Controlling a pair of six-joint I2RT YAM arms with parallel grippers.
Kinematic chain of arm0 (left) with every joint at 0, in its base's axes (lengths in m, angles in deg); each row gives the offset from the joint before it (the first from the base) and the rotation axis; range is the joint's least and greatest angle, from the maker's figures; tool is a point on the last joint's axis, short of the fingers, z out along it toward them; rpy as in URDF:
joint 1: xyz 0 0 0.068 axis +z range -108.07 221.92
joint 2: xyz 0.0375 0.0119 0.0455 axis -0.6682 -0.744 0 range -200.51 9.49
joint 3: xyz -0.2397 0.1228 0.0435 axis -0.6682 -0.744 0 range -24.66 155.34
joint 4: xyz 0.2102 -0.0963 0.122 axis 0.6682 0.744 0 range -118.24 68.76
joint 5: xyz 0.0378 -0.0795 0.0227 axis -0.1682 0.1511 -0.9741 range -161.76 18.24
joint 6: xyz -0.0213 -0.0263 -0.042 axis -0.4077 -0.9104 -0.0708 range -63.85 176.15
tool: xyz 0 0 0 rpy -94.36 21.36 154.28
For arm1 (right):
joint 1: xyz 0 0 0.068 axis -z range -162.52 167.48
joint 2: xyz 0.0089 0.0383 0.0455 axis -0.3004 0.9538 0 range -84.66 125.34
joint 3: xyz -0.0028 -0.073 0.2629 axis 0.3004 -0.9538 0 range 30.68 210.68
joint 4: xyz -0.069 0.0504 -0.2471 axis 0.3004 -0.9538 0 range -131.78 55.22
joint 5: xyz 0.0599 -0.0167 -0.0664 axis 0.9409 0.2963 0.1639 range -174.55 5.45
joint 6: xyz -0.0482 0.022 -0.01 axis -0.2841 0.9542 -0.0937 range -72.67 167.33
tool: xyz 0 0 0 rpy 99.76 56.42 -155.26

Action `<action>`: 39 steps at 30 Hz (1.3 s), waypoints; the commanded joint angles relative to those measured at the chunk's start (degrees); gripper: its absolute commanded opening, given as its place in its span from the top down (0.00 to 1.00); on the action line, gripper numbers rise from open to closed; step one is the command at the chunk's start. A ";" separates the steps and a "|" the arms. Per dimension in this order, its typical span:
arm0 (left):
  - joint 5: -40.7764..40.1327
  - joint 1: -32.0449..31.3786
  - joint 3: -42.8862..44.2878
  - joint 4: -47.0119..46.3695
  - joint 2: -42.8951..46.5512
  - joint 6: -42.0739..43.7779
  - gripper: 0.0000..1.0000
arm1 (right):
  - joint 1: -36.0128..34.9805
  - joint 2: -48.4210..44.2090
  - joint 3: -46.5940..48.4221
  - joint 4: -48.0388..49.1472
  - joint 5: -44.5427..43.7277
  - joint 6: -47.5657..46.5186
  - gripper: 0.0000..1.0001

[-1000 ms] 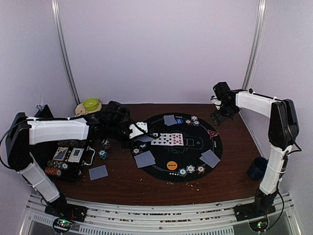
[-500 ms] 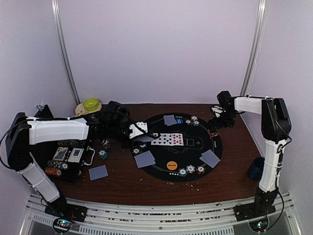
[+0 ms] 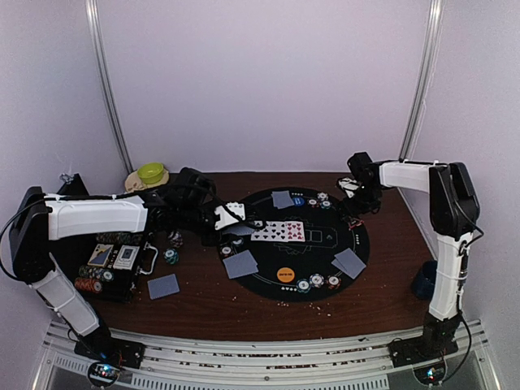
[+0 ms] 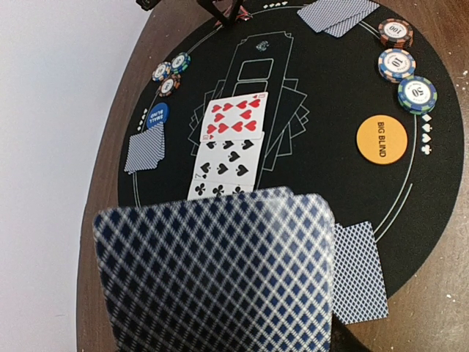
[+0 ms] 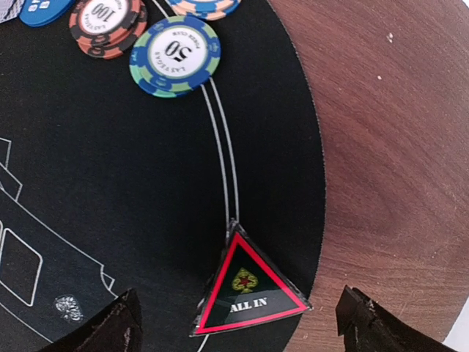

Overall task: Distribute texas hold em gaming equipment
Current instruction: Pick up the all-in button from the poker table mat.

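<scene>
**Top view.** Brown wooden table (image 3: pixel 382 301) inside pale walls, with a metal post in each far corner. A round black mat (image 3: pixel 325 244) lies at its centre.
- Row of face-up cards (image 3: pixel 278 231) at mid-mat, with its long axis left to right.
- Face-down cards (image 3: pixel 240 263) at the mat's near-left edge. There are more at its right and far edges, and one off the mat on the wood.
- Orange disc (image 3: pixel 285 274) near the front, just left of a row of chips (image 3: pixel 317 281).
- Open black case (image 3: pixel 114 264) on the left, holding chip stacks and card boxes.
- Green bowl (image 3: pixel 150 172) at the far left; its contents cannot be told.
- Dark mug (image 3: pixel 422 279) at the right edge.
- Left gripper (image 3: pixel 231 219) at the mat's left rim.

**Left wrist view.**
- A held card (image 4: pixel 220 271) with a blue diamond back fills the foreground above the mat. It is gripped, but the fingers are hidden.
- The face-up row runs away from the camera.
- Blue disc (image 4: pixel 155 117) to the row's left.

**Right wrist view.**
- Right gripper (image 5: pixel 238 312) spread wide, holding nothing.
- Triangle marker (image 5: pixel 249 293) reading "ALL IN" lies flat on the mat's rim between the fingers, untouched. Its apex points towards the chips beyond it.
</scene>
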 commanded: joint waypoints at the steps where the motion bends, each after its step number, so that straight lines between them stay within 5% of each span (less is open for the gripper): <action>1: 0.53 0.05 0.40 -2.39 -0.01 -0.47 0.45 | 0.33 1.05 -0.62 -0.82 -3.31 1.21 0.06; 39: 0.37 -0.03 0.23 -2.52 0.04 -0.37 0.45 | 2.48 4.17 -0.57 -2.85 2.61 4.25 0.32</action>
